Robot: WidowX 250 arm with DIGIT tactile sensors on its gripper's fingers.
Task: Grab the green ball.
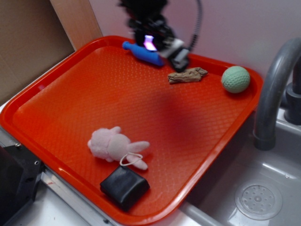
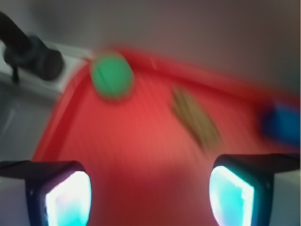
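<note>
The green ball [image 1: 235, 79] is lying ungrasped in the orange tray's [image 1: 56, 84] far right corner; the gripper [image 1: 162, 49] is hovering wide and empty, well apart.

Gripper [image 2: 150, 188]: I see the jaws spread wide, nothing between the pads [image 2: 68, 197].
Arm [image 1: 146, 19]: hangs blurred at my far edge, wrist pointing down.
</note>
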